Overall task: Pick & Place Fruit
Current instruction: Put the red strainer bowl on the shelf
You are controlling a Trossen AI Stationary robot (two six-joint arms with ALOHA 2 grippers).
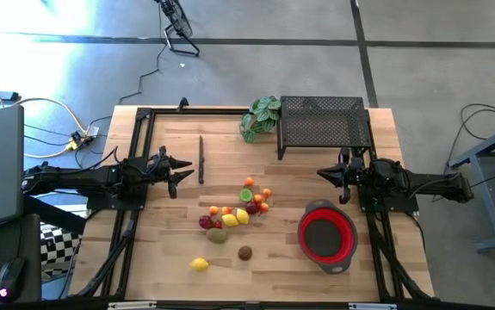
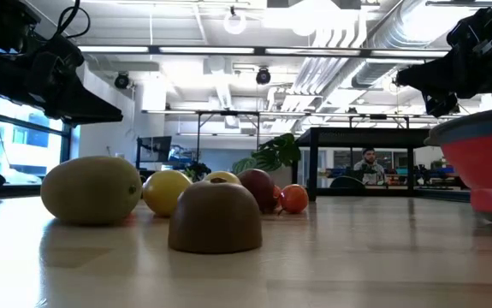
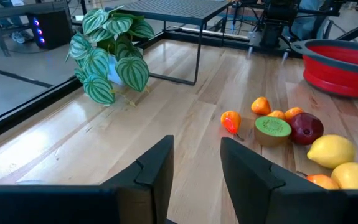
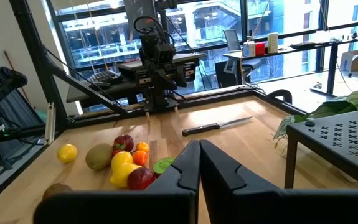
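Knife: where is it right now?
In the high view the knife lies on the table's left half toward the far edge, just right of the left gripper, apart from the fruit and left of the plant.

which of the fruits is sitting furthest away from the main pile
The lone yellow lemon, near the table's front edge on the left arm's side. The brown fruit also sits apart, but closer to the cluster; everything else is bunched together mid-table.
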